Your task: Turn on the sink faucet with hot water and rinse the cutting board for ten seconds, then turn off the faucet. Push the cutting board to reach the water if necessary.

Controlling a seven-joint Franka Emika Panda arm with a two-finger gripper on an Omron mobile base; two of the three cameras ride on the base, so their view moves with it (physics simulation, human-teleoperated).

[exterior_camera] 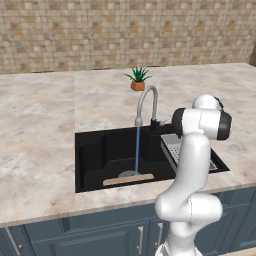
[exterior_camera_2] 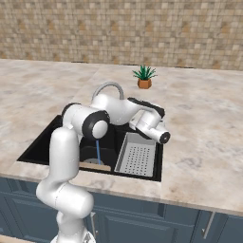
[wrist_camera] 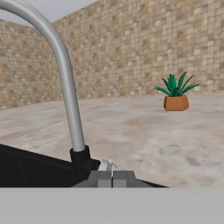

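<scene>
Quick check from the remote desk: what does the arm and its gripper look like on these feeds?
The arm is made of glossy white, rounded tubular links with dark grey to black joint bands at elbow and wrist. The hand view shows the gripper as two small, blocky grey fingertips. No cables or markings are visible.

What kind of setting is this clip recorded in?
A rendered kitchen, judging by the black recessed sink basin set in a marbled beige counter, the silver gooseneck faucet running a blue stream, and the tan mosaic-tile backsplash.

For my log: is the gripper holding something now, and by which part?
Nothing is held. The gripper is shut at the sink faucet base, by its handle.
</scene>
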